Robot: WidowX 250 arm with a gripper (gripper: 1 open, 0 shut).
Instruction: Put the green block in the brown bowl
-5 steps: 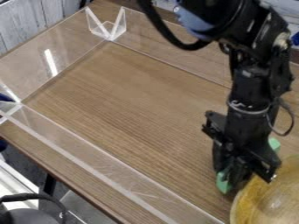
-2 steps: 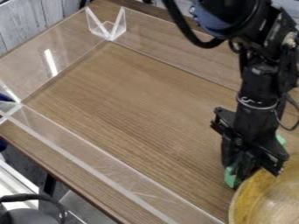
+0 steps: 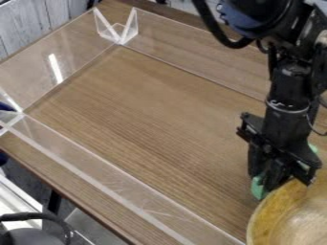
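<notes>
The green block (image 3: 259,184) shows as a small bright green patch at the black gripper's (image 3: 272,182) tips, which are shut on it. It sits just above the far-left rim of the brown bowl (image 3: 292,220), a large light-brown wooden bowl cut off at the bottom right corner. Most of the block is hidden by the fingers. The black arm (image 3: 289,86) comes down from the top right, nearly upright.
The wooden tabletop (image 3: 141,105) is fenced by low clear acrylic walls (image 3: 76,158). A clear plastic corner piece (image 3: 118,27) stands at the back left. Black cables loop around the upper arm.
The arm has shifted to the right with the green block held, keeping it at the bowl's rim. More of the bowl's edge lies under the gripper now.
</notes>
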